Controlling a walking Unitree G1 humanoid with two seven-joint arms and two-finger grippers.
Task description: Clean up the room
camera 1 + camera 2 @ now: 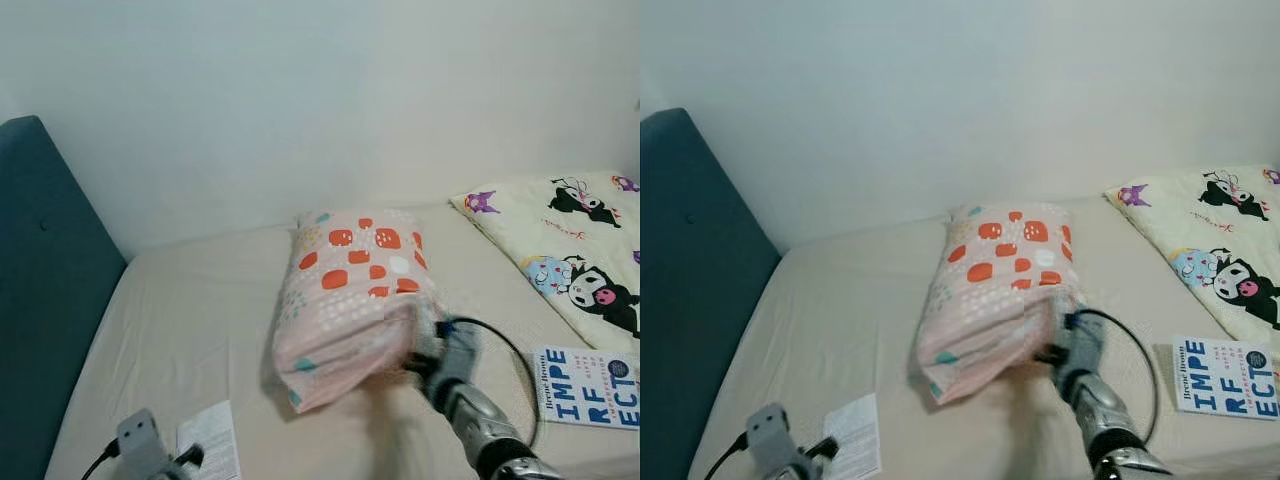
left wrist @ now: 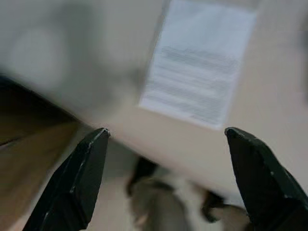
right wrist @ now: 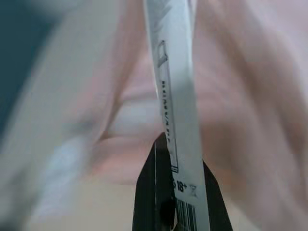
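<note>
Pillow (image 1: 352, 300) lies on the bed (image 1: 190, 330), a slim white box pinched in the right gripper (image 3: 175, 192) beside it.

right arm (image 1: 480, 420): silver, ribbed | black cable loop | left gripper (image 2: 168, 144): black fingers (tapered)

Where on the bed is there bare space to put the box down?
The widest bare stretch of mattress lies between the teal headboard and the pillow, ahead of the paper sheet. It is crowded on the robot's right, where the book and cartoon blanket lie.
</note>
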